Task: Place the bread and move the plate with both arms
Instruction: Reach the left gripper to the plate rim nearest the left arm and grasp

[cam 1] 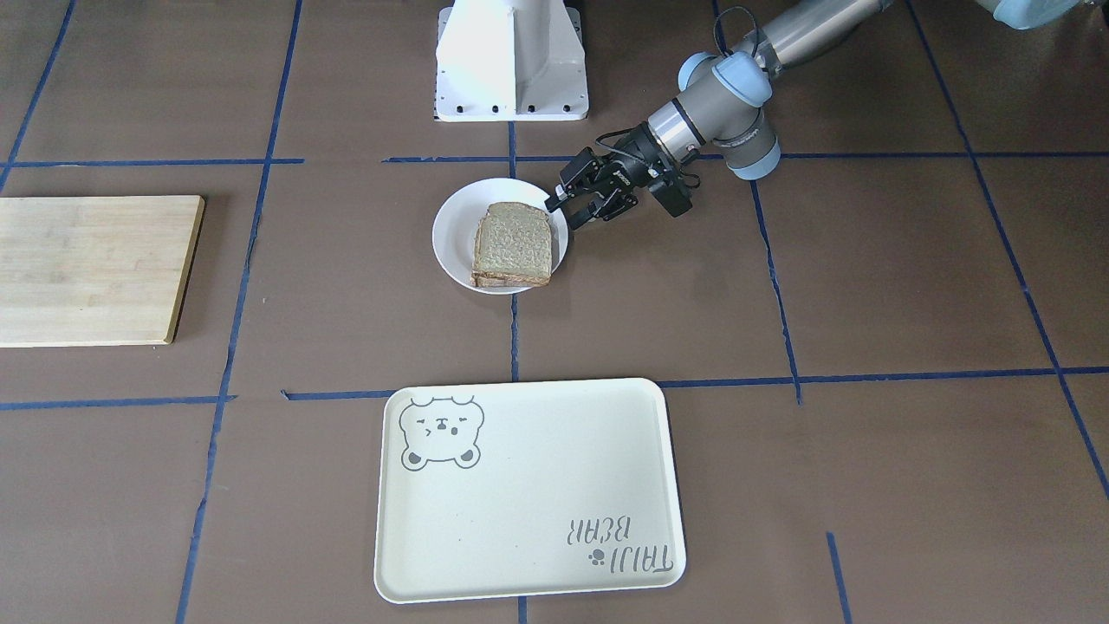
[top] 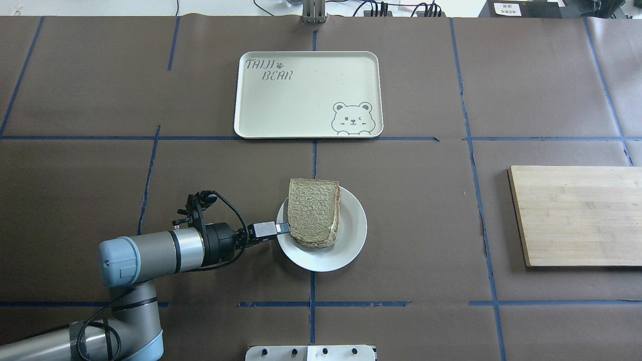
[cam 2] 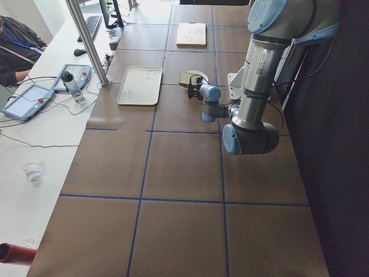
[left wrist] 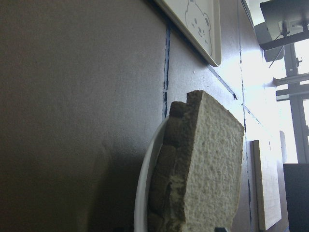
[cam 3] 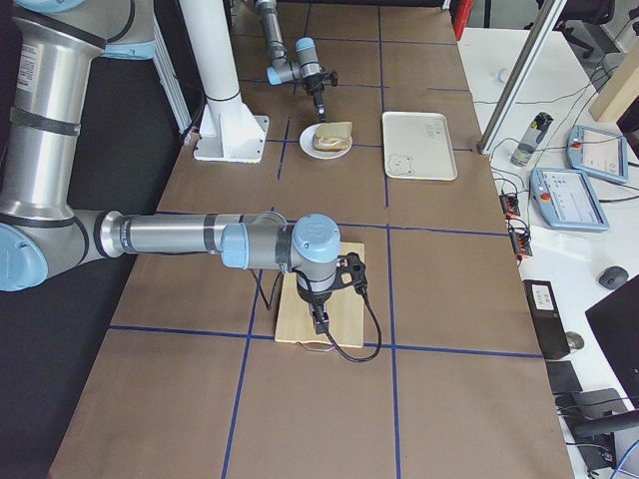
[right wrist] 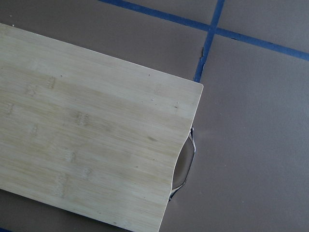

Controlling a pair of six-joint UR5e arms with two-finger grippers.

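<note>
The bread is a pale-brown slice lying flat on the small white plate at the table's middle, with another layer showing under it. Both also show in the overhead view, the bread on the plate. My left gripper is turned on its side at the plate's rim nearest the left arm. Its jaws stand apart, open around the rim, and a fingertip reaches the bread's edge in the overhead view. The left wrist view shows the bread close up. My right gripper hangs over a wooden board; I cannot tell whether it is open or shut.
A cream tray with a bear drawing lies beyond the plate, away from the robot. A wooden cutting board lies on the robot's right and also fills the right wrist view. The white pedestal stands behind the plate.
</note>
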